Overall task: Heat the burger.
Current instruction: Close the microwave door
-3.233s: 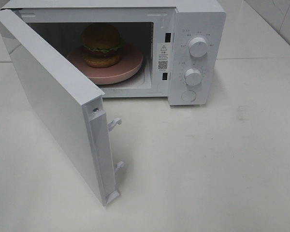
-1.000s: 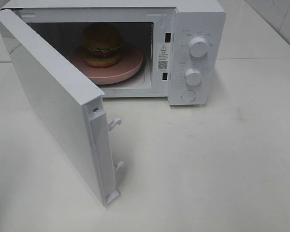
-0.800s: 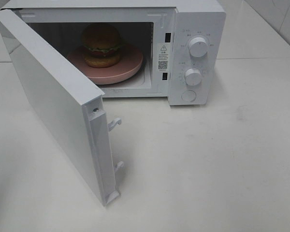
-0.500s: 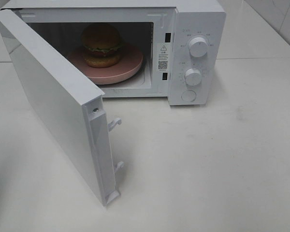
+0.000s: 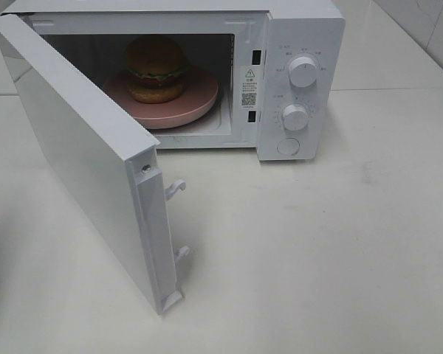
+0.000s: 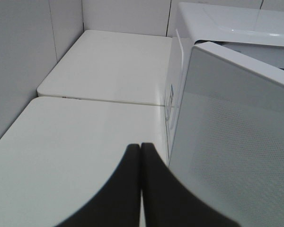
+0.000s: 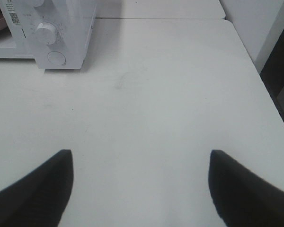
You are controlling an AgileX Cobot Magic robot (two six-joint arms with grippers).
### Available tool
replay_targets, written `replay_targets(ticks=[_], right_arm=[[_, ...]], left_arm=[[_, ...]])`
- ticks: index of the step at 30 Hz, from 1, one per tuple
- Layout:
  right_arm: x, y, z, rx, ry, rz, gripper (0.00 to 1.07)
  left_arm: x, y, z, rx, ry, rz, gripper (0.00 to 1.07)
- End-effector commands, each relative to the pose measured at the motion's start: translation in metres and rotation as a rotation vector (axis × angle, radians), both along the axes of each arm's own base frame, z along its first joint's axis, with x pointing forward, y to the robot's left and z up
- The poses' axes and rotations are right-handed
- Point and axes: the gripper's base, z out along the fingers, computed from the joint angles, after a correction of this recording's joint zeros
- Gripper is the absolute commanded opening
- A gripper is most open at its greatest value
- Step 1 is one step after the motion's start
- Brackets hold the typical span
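Nothing in the high view has shifted since the earlier frames: the burger (image 5: 156, 68) sits as before on the pink plate (image 5: 199, 105) inside the white microwave (image 5: 304, 29), in the upper middle of the frame. The door (image 5: 81, 155) stands swung wide, reaching from the upper left down toward the lower middle. On the panel at the upper right are 2 knobs, 1 (image 5: 303, 71) above the other (image 5: 295, 116), with a round button (image 5: 288, 146) below them.

The left gripper (image 6: 141, 152) is clenched, its 2 dark fingers pressed together on nothing, just beside the door's outer face. The right gripper (image 7: 140, 156) is released, jaws spread wide and empty over the white table (image 7: 151, 85), with the microwave's panel ahead of it.
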Motion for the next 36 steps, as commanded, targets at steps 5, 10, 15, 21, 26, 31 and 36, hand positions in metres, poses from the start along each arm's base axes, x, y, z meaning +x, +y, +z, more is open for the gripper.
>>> replay_targets(ticks=[5, 10, 15, 21, 26, 31, 36], right_arm=[[-0.004, 0.000, -0.001, 0.003, -0.031, -0.007, 0.76], [-0.004, 0.000, -0.001, 0.003, -0.031, -0.007, 0.76], [-0.004, 0.000, -0.001, 0.003, -0.031, -0.007, 0.76], [-0.004, 0.000, -0.001, 0.003, -0.031, -0.007, 0.76], [-0.004, 0.000, -0.001, 0.003, -0.031, -0.007, 0.76], [-0.004, 0.000, -0.001, 0.003, -0.031, -0.007, 0.76], [-0.004, 0.000, -0.001, 0.003, -0.031, -0.007, 0.76]], left_arm=[[0.017, -0.002, -0.006, 0.004, -0.033, -0.026, 0.00], [0.033, -0.012, -0.013, -0.003, -0.066, -0.136, 0.00], [0.044, -0.019, -0.020, -0.024, -0.084, -0.203, 0.00], [0.053, -0.023, -0.028, -0.046, -0.100, -0.247, 0.00], [0.061, -0.042, -0.039, -0.050, -0.079, -0.351, 0.00], [0.069, -0.058, -0.047, -0.058, -0.055, -0.413, 0.00], [0.077, -0.069, -0.050, -0.069, -0.046, -0.449, 0.00]])
